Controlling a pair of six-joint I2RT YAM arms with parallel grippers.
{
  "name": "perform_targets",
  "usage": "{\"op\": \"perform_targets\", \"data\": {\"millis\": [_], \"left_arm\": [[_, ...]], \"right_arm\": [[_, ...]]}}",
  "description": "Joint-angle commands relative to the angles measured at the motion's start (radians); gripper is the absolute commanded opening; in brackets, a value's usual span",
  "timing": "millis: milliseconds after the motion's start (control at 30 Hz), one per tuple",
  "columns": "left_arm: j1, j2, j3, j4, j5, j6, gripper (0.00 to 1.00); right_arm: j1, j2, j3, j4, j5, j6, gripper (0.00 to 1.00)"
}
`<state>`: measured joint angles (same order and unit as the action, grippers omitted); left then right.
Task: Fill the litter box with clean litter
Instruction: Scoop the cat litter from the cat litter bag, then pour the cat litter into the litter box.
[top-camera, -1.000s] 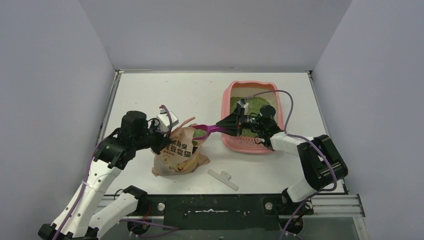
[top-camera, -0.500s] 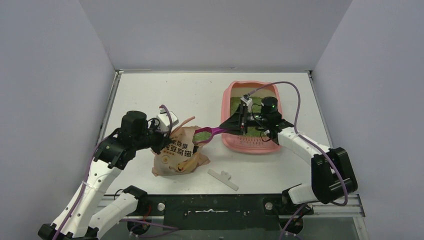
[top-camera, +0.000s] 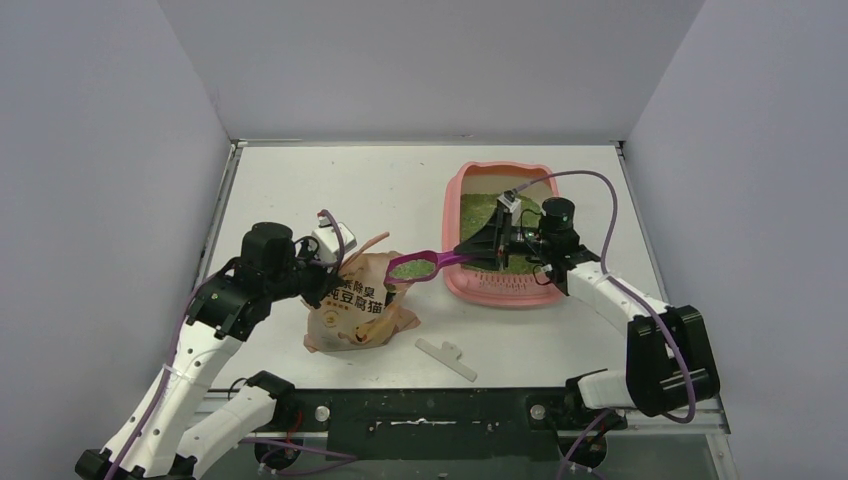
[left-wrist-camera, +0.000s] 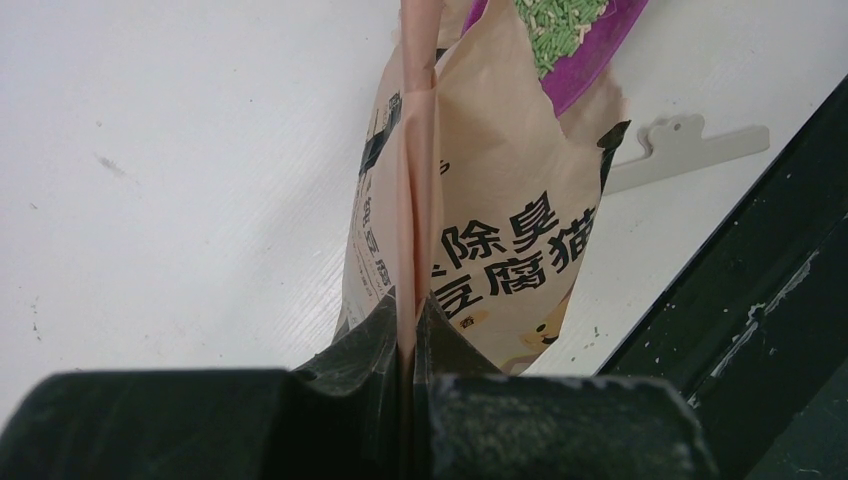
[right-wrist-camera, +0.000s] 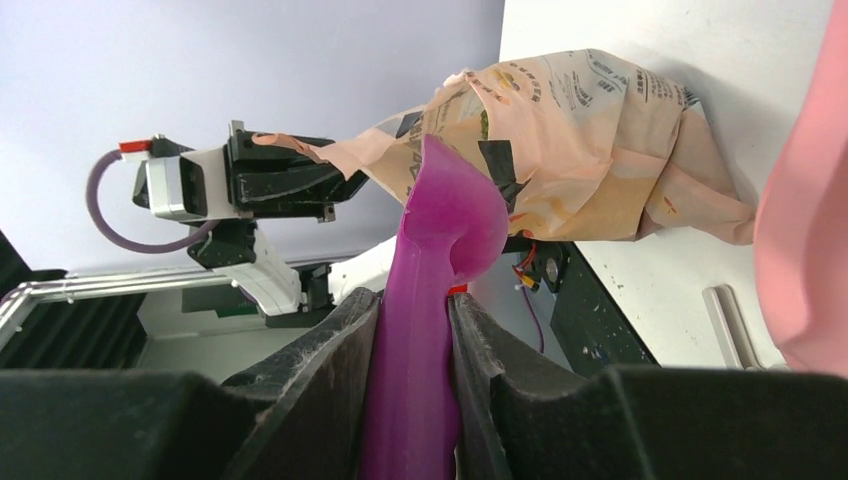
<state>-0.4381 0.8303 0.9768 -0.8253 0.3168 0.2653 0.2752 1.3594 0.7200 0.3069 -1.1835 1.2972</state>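
Left gripper (left-wrist-camera: 405, 335) pinched shut on the bag (left-wrist-camera: 500, 230) edge. White clip (top-camera: 446, 357) lies beside the bag. Right gripper (right-wrist-camera: 412, 330) clamps the scoop (right-wrist-camera: 440, 230) handle; the scoop runs left-right, its green-filled bowl over the bag's edge. Litter box (top-camera: 497, 297) sits under the right gripper, long axis near-to-far, with litter (top-camera: 485, 212) inside.

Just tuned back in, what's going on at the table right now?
The left gripper is shut on the top edge of the litter bag, holding it upright. The right gripper grips the magenta scoop by its handle. Its bowl, loaded with green litter, hangs by the bag's mouth, short of the pink litter box. The box already holds a green bed. A white clip lies near the bag.
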Motion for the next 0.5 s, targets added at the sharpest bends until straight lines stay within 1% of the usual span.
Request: {"op": "perform_targets", "data": {"millis": [0,300,467], "left_arm": [[-0.011,-0.029,0.025,0.13,0.029,-0.027,0.0],[-0.011,-0.051,0.007,0.145,-0.009,-0.03,0.0],[-0.011,-0.044,0.008,0.156,-0.008,-0.037,0.0]], "right_arm": [[-0.048,-0.056,-0.021,0.123,-0.035,0.06,0.0],[-0.156,-0.1,-0.044,0.124,-0.062,0.077,0.0],[-0.268,-0.117,-0.04,0.115,-0.074,0.089,0.0]]}}
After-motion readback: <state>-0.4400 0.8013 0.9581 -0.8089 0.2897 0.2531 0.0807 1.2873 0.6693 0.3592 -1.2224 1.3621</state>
